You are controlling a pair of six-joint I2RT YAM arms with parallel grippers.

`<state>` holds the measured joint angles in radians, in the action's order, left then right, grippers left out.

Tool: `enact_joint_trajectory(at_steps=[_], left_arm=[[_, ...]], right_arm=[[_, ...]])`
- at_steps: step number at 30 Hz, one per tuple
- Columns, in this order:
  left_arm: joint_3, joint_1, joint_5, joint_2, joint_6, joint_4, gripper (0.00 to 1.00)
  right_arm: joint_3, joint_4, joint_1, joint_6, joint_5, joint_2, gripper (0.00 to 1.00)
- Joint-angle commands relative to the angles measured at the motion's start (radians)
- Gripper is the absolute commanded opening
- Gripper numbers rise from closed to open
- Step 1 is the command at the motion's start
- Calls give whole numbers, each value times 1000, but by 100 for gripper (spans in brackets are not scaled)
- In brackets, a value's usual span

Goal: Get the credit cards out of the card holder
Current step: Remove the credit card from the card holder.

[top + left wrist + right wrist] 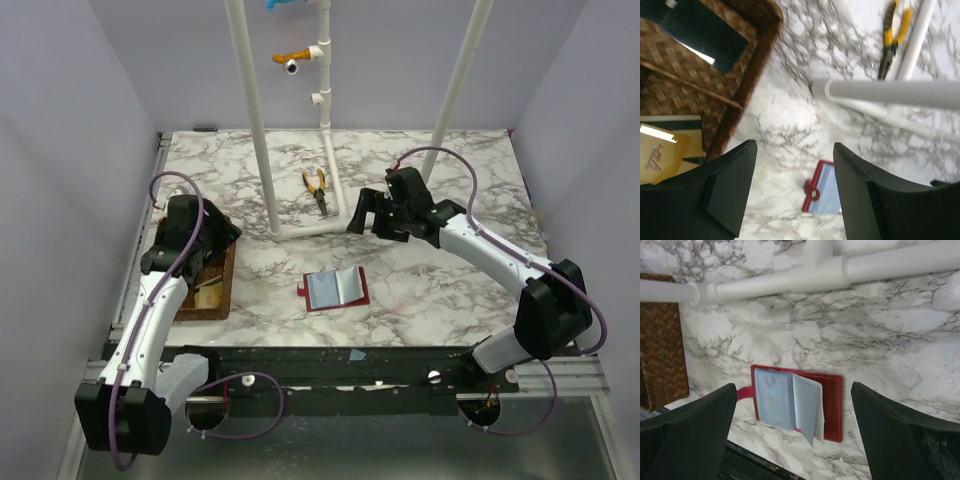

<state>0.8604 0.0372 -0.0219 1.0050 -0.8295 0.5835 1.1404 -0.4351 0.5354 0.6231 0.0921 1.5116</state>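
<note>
the card holder (336, 289) lies open on the marble table (450, 300), near the middle, its pale inner leaves up. the right gripper (795, 412) hovers on its far side, jaws spread wide, holding nothing. the left gripper (792, 190) hangs over the far end of the brown tray (222, 290) at the left, jaws open and empty. a gold card (660, 152) lies in the tray. pliers (317, 188) lie further back.
</note>
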Motion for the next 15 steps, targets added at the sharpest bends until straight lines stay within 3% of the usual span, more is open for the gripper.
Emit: enact_joint_trajectory(at_steps=[1,10,15], left_arm=[[-48,111,18,-79,29,85,65],[-169,369,72,-151,29,45,64],[-250,473,110,-154,27,-28,62]], right_arm=[[-29,-29,80,24,-88,-32,100],[-128,13,163,105,-161,-91,100],[-158,47,282,167,-269,-99,100]])
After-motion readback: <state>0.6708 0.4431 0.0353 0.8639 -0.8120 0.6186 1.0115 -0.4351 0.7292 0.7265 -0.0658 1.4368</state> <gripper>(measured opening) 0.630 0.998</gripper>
